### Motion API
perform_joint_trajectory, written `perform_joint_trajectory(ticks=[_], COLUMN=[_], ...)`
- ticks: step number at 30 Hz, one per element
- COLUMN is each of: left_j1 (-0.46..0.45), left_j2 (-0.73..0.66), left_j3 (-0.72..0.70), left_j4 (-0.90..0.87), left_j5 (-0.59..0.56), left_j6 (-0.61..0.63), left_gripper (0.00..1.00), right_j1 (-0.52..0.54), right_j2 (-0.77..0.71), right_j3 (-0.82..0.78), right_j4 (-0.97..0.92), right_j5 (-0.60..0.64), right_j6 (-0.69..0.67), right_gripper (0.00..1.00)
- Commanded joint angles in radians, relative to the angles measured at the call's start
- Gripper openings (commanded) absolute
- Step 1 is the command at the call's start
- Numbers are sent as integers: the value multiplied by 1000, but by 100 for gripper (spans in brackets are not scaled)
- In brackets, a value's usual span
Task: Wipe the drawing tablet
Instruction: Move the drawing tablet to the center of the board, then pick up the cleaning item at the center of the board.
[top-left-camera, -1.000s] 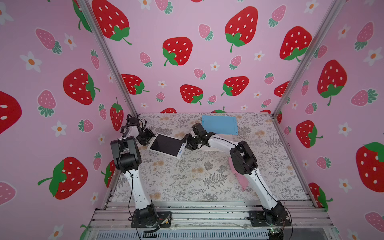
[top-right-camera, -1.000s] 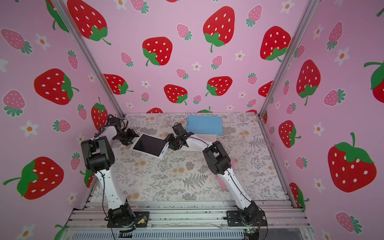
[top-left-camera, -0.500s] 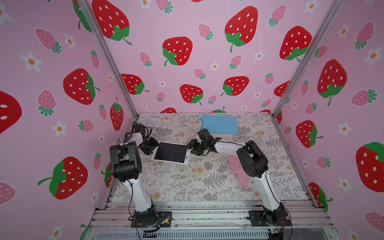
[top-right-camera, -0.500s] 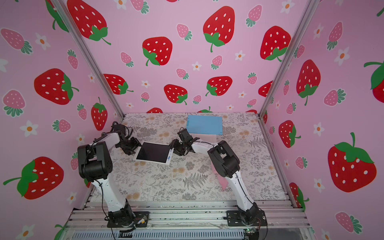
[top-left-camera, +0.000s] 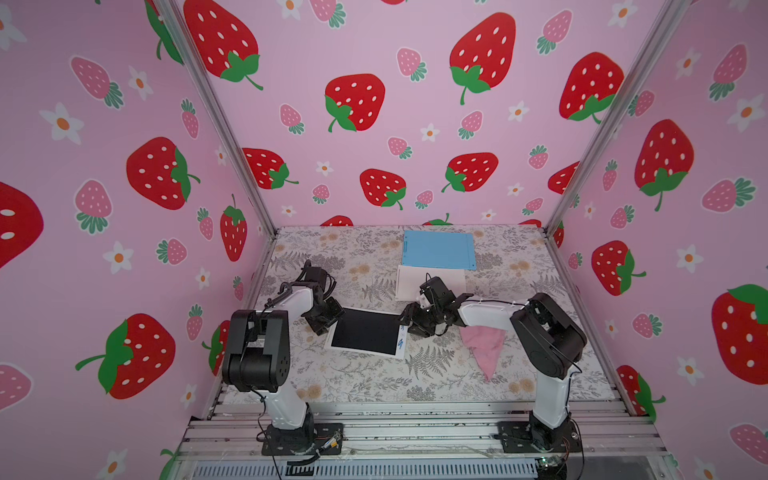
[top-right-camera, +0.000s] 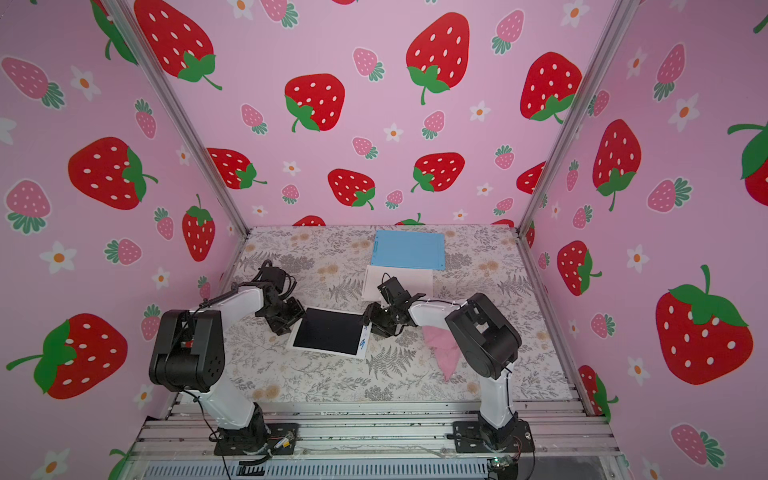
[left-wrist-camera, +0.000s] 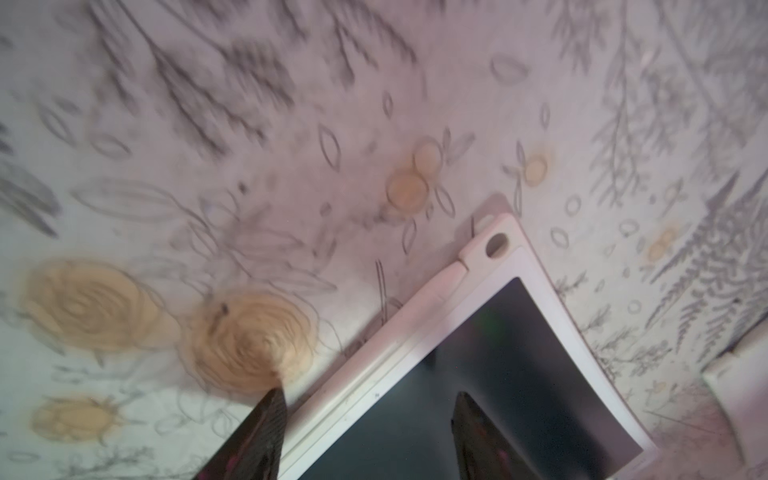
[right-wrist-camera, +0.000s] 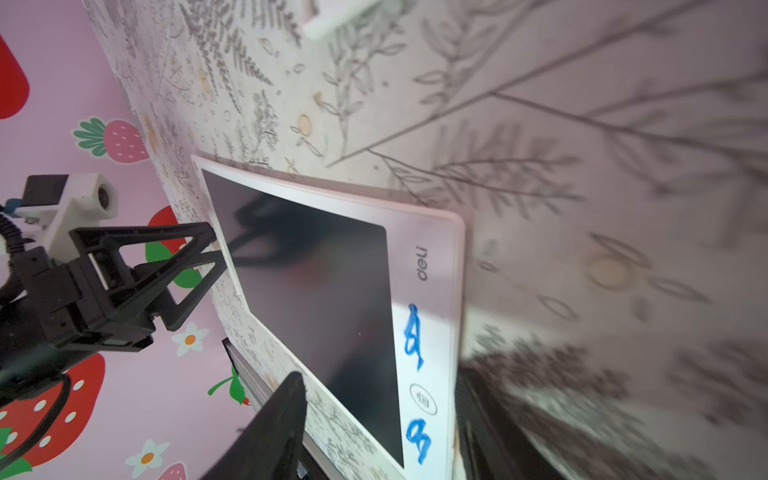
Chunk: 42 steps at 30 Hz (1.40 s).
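Observation:
The drawing tablet (top-left-camera: 365, 336) (top-right-camera: 329, 334) has a white frame and a black screen and lies flat on the floral table, left of centre. Blue scribbles (right-wrist-camera: 413, 332) mark its right bezel. My left gripper (top-left-camera: 331, 323) (left-wrist-camera: 370, 397) is open at the tablet's left end. One of its fingers (left-wrist-camera: 266, 419) hangs over the table and the other over the screen. My right gripper (top-left-camera: 409, 323) (right-wrist-camera: 378, 378) is open at the right end, straddling the bezel corner. A pink cloth (top-left-camera: 484, 347) (top-right-camera: 444, 347) lies under the right arm, and neither gripper holds it.
A blue board (top-left-camera: 438, 249) (top-right-camera: 409, 249) lies at the back of the table. A white sheet (top-left-camera: 432, 280) (top-right-camera: 401, 278) lies just in front of it, behind the right wrist. Strawberry-print walls close in the table on three sides.
The tablet has moved forward and to the right with both grippers at its ends, and it now lies flat. The white sheet behind the right wrist is uncovered.

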Motion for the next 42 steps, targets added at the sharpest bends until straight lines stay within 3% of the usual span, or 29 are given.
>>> perform_joint_trajectory(ticks=[1, 5, 9, 15, 20, 25, 32, 36, 40, 42], left_j1=[-94, -140, -146, -148, -151, -158, -165, -165, -167, -166], left_j2=[39, 12, -18, -37, -69, -93, -84, -88, -101, -111], left_j3=[-72, -84, -62, -13, 30, 75, 103, 101, 102, 101], left_j4=[-65, -68, -105, -140, -173, -207, -226, -224, -233, -238], left_j5=[36, 16, -31, -54, -66, -59, -47, -44, -45, -52], left_j6=[-114, -157, -150, -125, -95, -57, -18, -11, 2, 8], left_gripper=[64, 64, 65, 66, 66, 66, 66, 66, 66, 66], right_j1=[-25, -58, -61, -60, -61, -111, -115, -123, -120, -97], right_j2=[-31, -125, -272, -491, -582, -646, -621, -580, -551, -600], right_j3=[-57, -92, -99, -113, -188, -298, -385, -424, -376, -342], right_j4=[-193, -300, -404, -641, -858, -877, -836, -722, -730, -797], right_j5=[95, 204, 405, 687, 647, 518, 511, 553, 602, 650], right_j6=[-112, -207, -277, -199, -64, -44, -38, -64, -118, -129], right_gripper=[59, 59, 59, 56, 56, 53, 53, 33, 2, 0])
